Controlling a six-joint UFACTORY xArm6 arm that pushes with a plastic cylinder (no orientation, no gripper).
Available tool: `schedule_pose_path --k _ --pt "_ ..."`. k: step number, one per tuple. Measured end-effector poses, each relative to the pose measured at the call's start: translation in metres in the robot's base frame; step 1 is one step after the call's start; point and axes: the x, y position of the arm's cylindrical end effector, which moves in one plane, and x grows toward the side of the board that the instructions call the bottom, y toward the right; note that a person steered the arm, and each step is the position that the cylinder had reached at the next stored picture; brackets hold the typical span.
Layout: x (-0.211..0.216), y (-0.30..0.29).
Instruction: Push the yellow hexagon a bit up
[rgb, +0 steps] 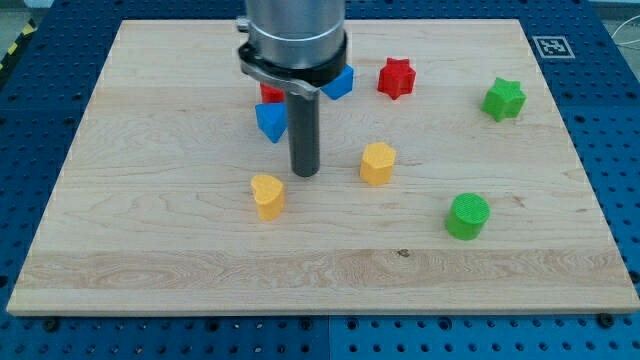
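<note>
The yellow hexagon (378, 163) stands near the middle of the wooden board (150, 250). My tip (305, 173) rests on the board to the hexagon's left, about a block's width away and not touching it. A yellow heart (267, 196) lies just below and left of the tip. A blue block (271, 121) sits just above and left of the tip, close beside the rod.
A red block (270, 93) is partly hidden behind the arm, and another blue block (339, 82) shows at the arm's right. A red star (396, 77) lies at the top middle, a green star (504, 99) at the top right, a green cylinder (467, 216) at the lower right.
</note>
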Motion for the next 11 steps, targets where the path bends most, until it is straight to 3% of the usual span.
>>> schedule_pose_path --k 3,6,8,11 --pt "0.021 0.008" --pt "0.027 0.101" --pt "0.027 0.117" --pt "0.012 0.078"
